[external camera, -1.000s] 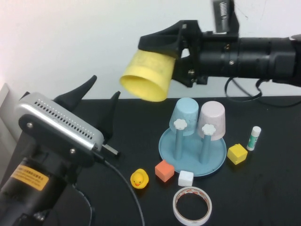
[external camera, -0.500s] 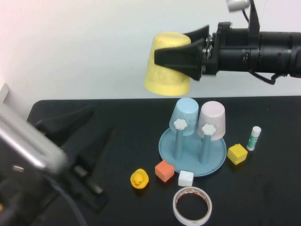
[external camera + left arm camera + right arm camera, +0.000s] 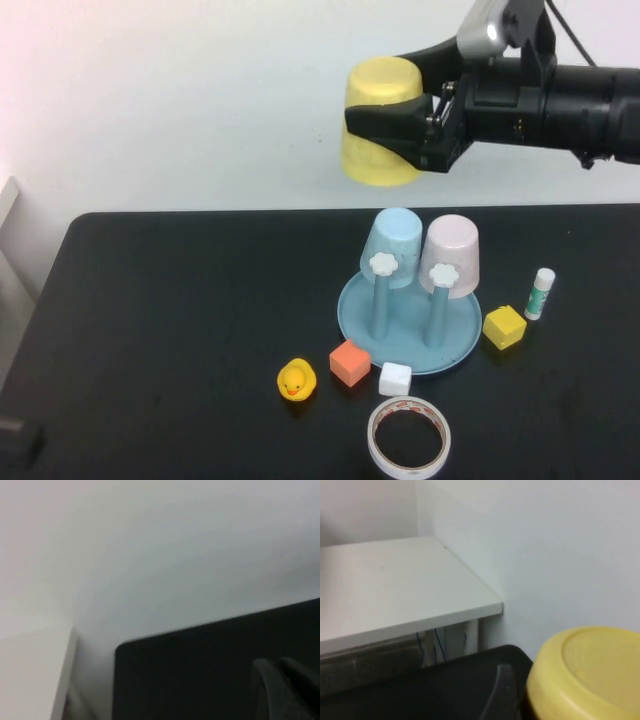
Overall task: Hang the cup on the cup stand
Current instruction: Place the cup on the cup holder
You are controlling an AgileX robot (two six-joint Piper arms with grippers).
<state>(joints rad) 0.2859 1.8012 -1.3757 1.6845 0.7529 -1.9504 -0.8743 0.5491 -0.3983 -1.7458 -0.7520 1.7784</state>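
My right gripper (image 3: 392, 122) has the yellow cup (image 3: 380, 80) between its open jaws and holds it mouth down, high in the air, above and a little left of the cup stand (image 3: 352, 310). The stand is a round light-blue dish with blue pegs topped by white flower knobs (image 3: 383, 263). A light blue cup (image 3: 392, 240) and a pale pink cup (image 3: 452, 250) hang upside down on two pegs. The right wrist view shows the yellow cup's base (image 3: 590, 675) beside one dark finger (image 3: 502, 690). My left gripper (image 3: 285, 690) shows in the left wrist view, over the black table's corner, and just at the high view's lower left edge.
In front of the stand lie a yellow duck (image 3: 296, 380), an orange cube (image 3: 350, 362), a white cube (image 3: 395, 379) and a tape ring (image 3: 409, 437). A yellow cube (image 3: 504, 326) and a glue stick (image 3: 540, 293) stand right of it. A white shelf (image 3: 395, 590) borders the table.
My left arm has drawn back almost out of the high view at the lower left. My right gripper has moved the yellow cup rightward and turned it mouth down.
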